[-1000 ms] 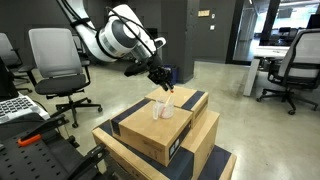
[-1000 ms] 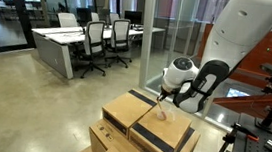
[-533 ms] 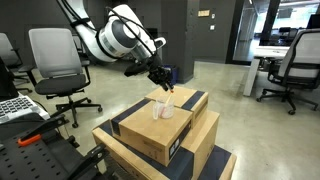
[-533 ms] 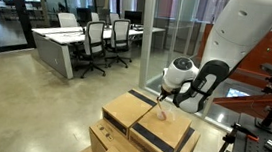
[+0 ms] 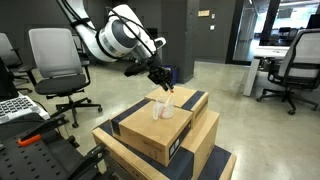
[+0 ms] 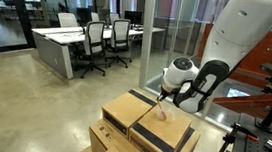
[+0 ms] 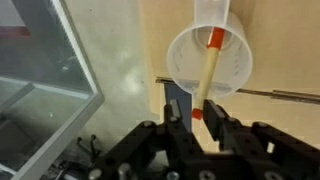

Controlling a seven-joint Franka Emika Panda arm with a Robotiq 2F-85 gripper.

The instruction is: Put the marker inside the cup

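Note:
The wrist view looks down into the clear cup [image 7: 232, 68], which stands on a cardboard box. The marker [image 7: 206, 75] leans inside it, with one red end deep in the cup and the other red end sticking up between my fingers. My gripper [image 7: 196, 118] hangs right above the cup, jaws a little apart and wider than the marker. The marker's top end lies close to the right finger [image 7: 218, 120], and a gap shows on its left side. An exterior view shows the gripper [image 5: 160, 80] just over the cup [image 5: 163, 108].
The cup stands on the top box of a stack of cardboard boxes [image 5: 150, 138] [image 6: 132, 118] with dark tape stripes. Office chairs [image 5: 55, 60] and desks [image 6: 69, 44] stand around on the floor. A glass wall [image 6: 171, 29] rises behind the boxes.

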